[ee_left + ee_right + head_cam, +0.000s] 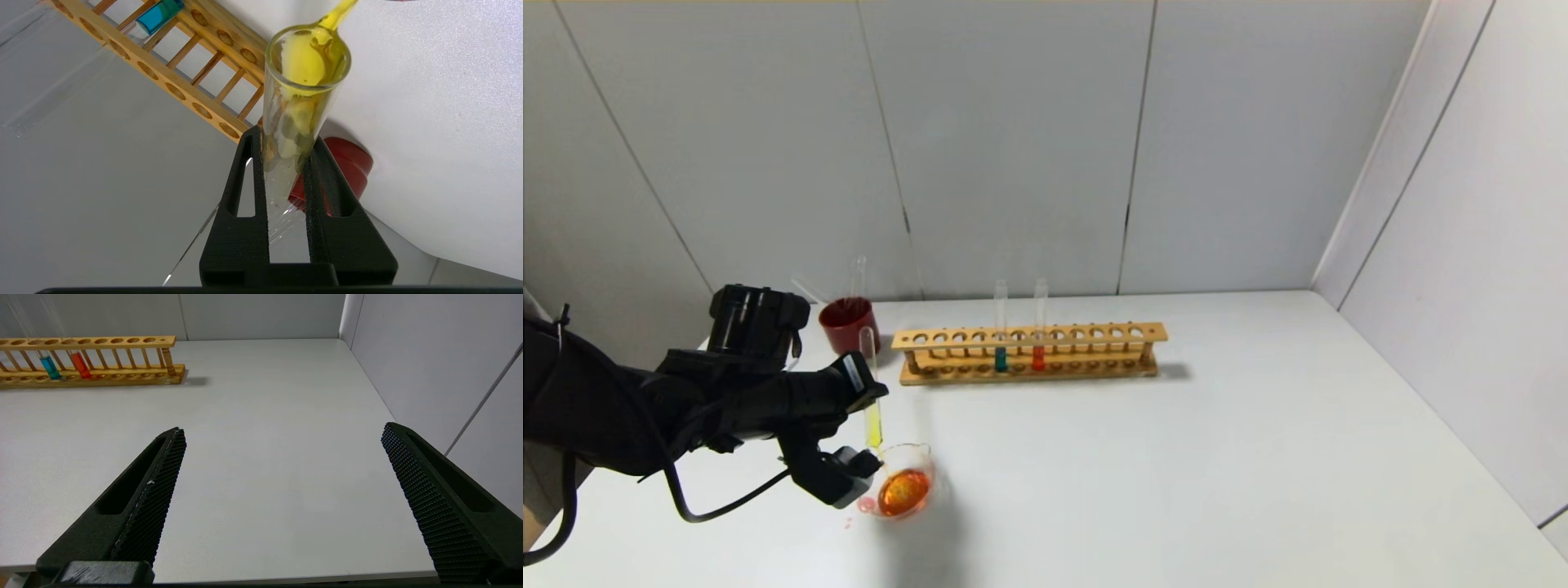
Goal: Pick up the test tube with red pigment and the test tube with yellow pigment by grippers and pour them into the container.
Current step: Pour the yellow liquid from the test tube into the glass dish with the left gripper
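Note:
My left gripper [870, 412] is shut on the test tube with yellow pigment [873, 425] and holds it mouth-down over the container [931, 482], a low glass beaker with orange liquid in it. In the left wrist view the tube [304, 65] sits between my jaws [286, 141] and a yellow stream runs from its mouth. The test tube with red pigment [1038, 357] stands in the wooden rack [1094, 335]; it also shows in the right wrist view [80, 365]. My right gripper [282, 430] is open and empty, high over the table's near right part.
A teal-green tube [1001, 358] stands in the rack beside the red one. A dark red cup [848, 325] with glass rods in it stands behind the beaker, left of the rack. A few red drops lie on the table by the beaker. Grey walls close the back and right.

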Motion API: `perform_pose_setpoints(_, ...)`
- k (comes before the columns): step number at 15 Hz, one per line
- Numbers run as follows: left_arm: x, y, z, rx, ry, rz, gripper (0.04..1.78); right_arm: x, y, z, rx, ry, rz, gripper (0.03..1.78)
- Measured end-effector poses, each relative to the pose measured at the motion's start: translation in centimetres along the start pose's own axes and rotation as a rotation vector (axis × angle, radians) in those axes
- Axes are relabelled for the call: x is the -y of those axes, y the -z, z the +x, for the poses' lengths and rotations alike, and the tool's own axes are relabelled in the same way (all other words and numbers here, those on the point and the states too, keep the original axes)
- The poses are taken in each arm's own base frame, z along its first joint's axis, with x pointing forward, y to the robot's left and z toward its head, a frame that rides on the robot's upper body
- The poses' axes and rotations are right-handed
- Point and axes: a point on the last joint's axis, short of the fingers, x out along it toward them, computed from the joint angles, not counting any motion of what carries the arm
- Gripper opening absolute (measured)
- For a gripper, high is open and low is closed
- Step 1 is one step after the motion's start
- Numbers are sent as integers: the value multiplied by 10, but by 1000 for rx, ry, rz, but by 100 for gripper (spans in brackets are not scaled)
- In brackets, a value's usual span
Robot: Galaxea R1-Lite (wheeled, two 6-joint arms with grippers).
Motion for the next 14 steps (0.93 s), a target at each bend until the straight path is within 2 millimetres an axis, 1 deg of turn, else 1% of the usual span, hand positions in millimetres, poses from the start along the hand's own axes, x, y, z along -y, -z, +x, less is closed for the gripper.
perform_pose_setpoints(14,-4,-4,1,1,0,47,30,0,0,0,0,0,0,175)
